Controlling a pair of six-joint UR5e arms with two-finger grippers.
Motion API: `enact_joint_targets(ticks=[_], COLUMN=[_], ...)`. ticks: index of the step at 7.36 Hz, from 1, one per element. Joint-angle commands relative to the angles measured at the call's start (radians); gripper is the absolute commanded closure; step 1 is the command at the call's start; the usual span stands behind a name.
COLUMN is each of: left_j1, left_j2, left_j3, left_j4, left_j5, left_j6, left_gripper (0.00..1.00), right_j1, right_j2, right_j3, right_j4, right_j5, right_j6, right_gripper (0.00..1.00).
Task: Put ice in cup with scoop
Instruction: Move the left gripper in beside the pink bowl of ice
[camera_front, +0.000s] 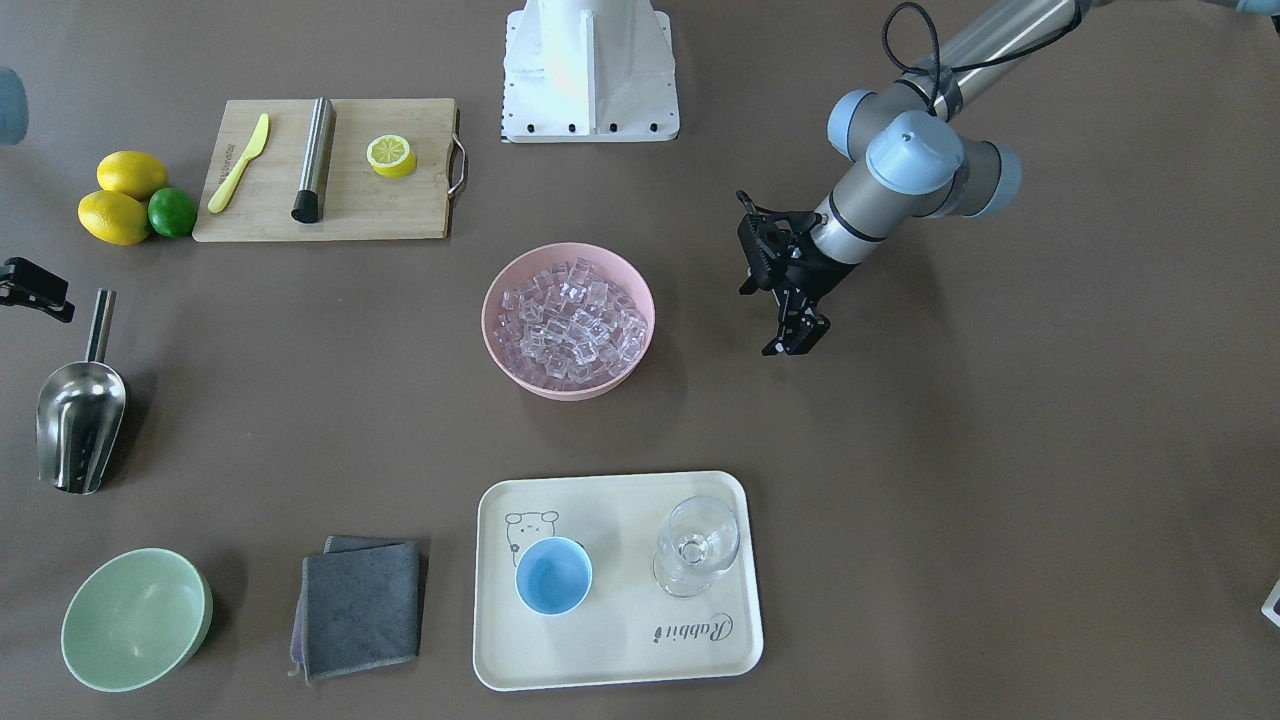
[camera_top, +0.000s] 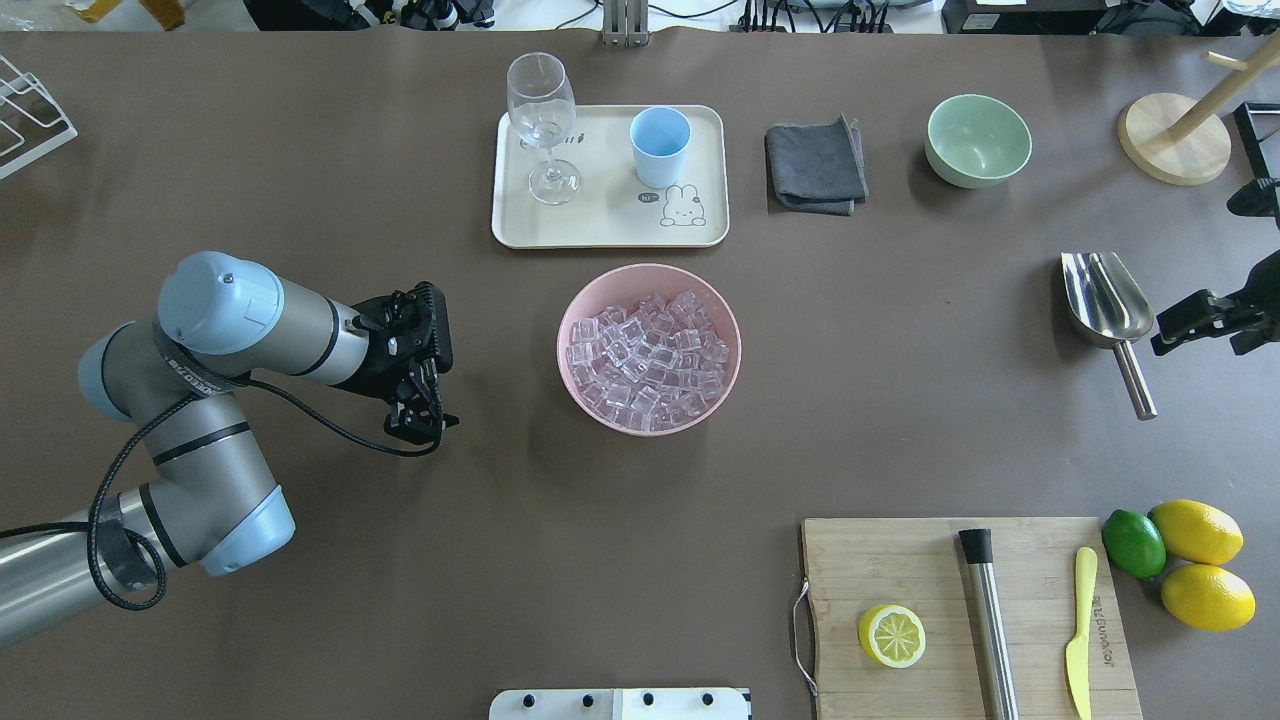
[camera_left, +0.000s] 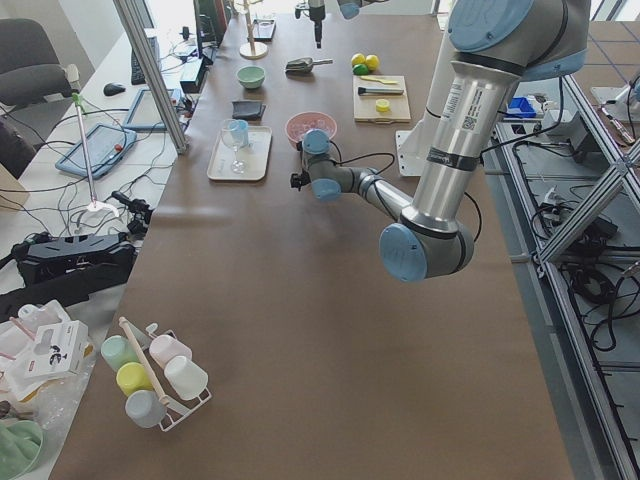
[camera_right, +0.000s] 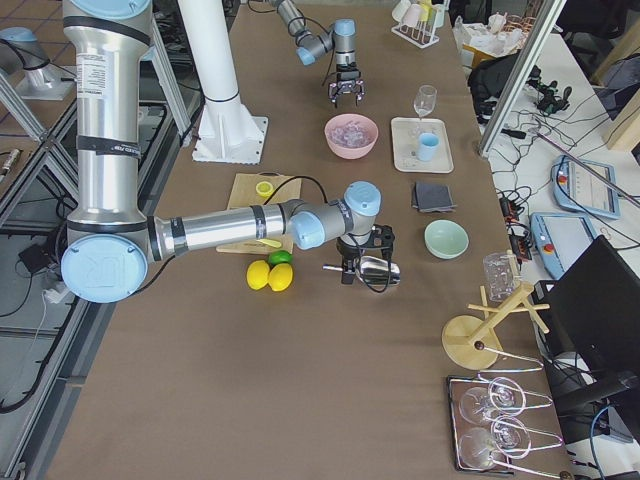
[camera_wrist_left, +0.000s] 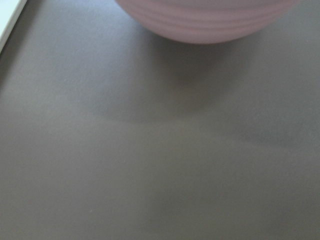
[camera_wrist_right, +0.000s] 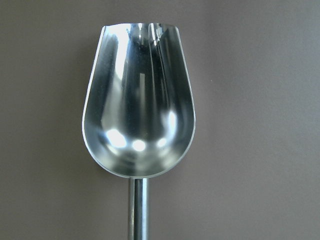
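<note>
**Task at its outset.** The ice (camera_front: 570, 325) fills the pink bowl (camera_front: 568, 388). The cup (camera_front: 553, 575) stands empty on the tray (camera_front: 620, 640). The scoop (camera_front: 80, 425) lies on the table (camera_front: 900, 450), apparently ungrasped. The right gripper (camera_top: 1172, 330) hovers at the scoop's handle, its jaws wide open. The left gripper (camera_front: 797, 340), jaws parted and empty, hangs beside the bowl.

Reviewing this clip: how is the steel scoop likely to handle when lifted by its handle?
The scoop looks like polished metal, so probably stiff but slippery in the jaws. Its handle is a thin round rod, so it may twist in a grip. The deep trough sits at one end, so it will likely droop trough-first.
</note>
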Motion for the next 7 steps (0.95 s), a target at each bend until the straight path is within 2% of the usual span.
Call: enact_joint_targets(ticks=[1, 3, 4, 7], left_j1=[0.028, 0.074, 0.074, 0.076], left_j2=[-0.011, -0.06, -0.07, -0.11], left_j3=[-0.009, -0.002, 0.0, 0.035], left_j4=[-0.106, -0.114, -0.117, -0.117], left_j5=[0.012, 0.093, 0.099, 0.104], left_j6=[-0.004, -0.004, -0.004, -0.004], left_gripper=[0.02, 0.02, 0.02, 0.02], right_j1=[-0.051, -0.085, -0.102, -0.143], right_j2=[0.011, 0.006, -0.001, -0.003], right_j3=[-0.012, -0.025, -0.028, -0.029], right_j4=[0.042, 0.042, 0.044, 0.061], right_j5=[-0.002, -0.036, -0.056, -0.066], right_j6=[0.061, 0.06, 0.063, 0.072], right_gripper=[0.06, 0.1, 0.15, 0.15])
